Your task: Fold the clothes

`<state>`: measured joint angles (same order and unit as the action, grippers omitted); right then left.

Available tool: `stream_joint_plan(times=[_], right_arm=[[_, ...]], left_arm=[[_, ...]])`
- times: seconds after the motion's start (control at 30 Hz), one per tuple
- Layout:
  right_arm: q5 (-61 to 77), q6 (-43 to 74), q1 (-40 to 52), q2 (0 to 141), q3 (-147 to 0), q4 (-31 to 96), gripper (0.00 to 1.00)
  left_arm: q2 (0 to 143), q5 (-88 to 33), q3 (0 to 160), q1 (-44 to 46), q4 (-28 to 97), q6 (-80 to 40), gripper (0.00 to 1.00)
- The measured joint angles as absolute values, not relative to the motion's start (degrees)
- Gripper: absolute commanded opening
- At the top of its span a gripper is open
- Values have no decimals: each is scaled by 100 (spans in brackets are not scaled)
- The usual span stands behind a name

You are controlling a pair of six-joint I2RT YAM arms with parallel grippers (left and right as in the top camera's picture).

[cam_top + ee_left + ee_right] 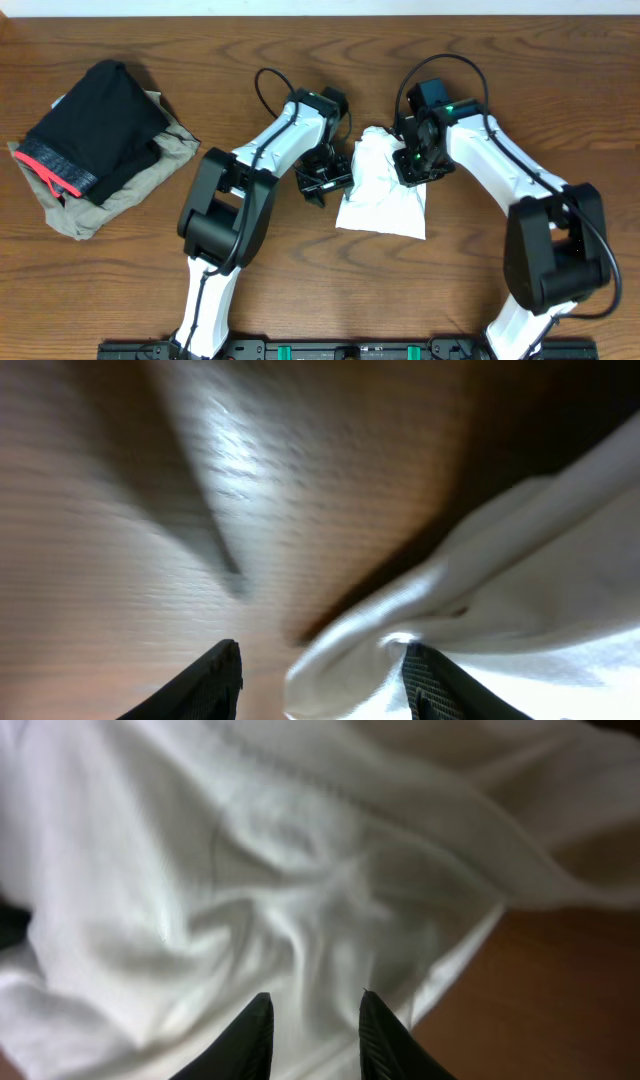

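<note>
Nearest, the one white T-shirt (383,205) lies bunched on the worktop (300,270) between the two end effectors. Its long axis runs near to far, with the broad end near and the narrow, gathered end far. The left end effector (322,660) stands fairly wide, and a rolled edge of the shirt rests between its fingers against one of them, unclamped. The right end effector (312,1010) is narrowly parted, tips at the rumpled cloth. Farther off, well left of the left end effector, one black garment (100,125) lies on one tan garment (150,180).
</note>
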<state>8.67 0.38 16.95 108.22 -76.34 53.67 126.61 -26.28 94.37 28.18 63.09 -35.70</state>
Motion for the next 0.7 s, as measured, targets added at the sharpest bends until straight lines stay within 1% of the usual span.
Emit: stream_joint_plan(times=[0.23, 0.43, 0.57, 0.7], right_arm=[[816, 40, 1695, 9900, -7693, 5601, 25], [947, 62, 1695, 9789, -7612, 5708, 25], [1138, 134, 1695, 9793, -7122, 5312, 25], [1616, 217, 1695, 9806, -6462, 4694, 25]], left_arm=[[11979, -2233, 9421, 2862, 5376, -2812, 54], [11782, -2222, 9419, 3111, 4810, -2206, 54], [11797, -2362, 9419, 3173, 4574, -2060, 54], [11852, -2412, 9419, 3173, 4552, -2003, 55]])
